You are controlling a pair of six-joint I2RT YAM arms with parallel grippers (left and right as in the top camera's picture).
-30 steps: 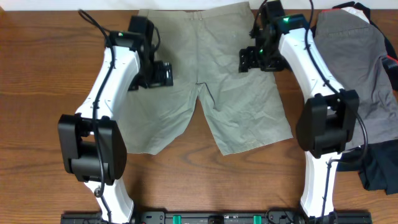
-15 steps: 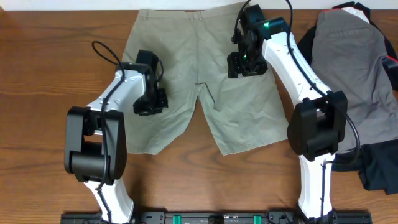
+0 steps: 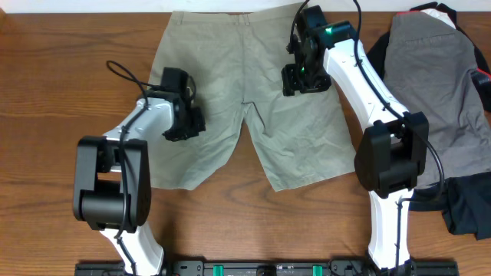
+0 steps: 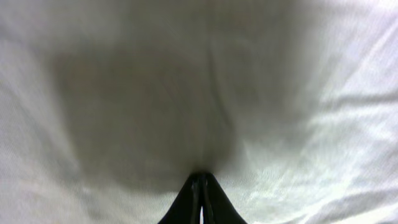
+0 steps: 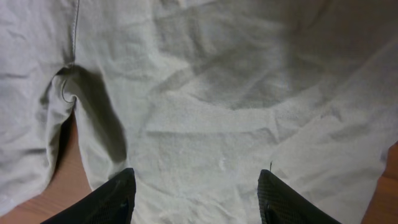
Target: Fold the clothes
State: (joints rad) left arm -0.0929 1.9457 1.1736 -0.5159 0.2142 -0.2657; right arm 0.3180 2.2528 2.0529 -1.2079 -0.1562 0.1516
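Note:
The clothes are light khaki shorts lying flat on the wooden table, waistband at the far edge. My left gripper is down on the inner part of the left leg. In the left wrist view its fingers are pressed together, tips pinched into the cloth. My right gripper is over the right leg, just right of the crotch seam. In the right wrist view it stands open above wrinkled fabric, with nothing between its fingers.
A darker grey garment lies at the right edge of the table. A black garment is heaped below it. Bare wood shows left of the shorts and along the front edge.
The left gripper came down the left leg and closed on the cloth. The right gripper shifted left toward the crotch and narrowed a little; it has hardly moved in the last half second.

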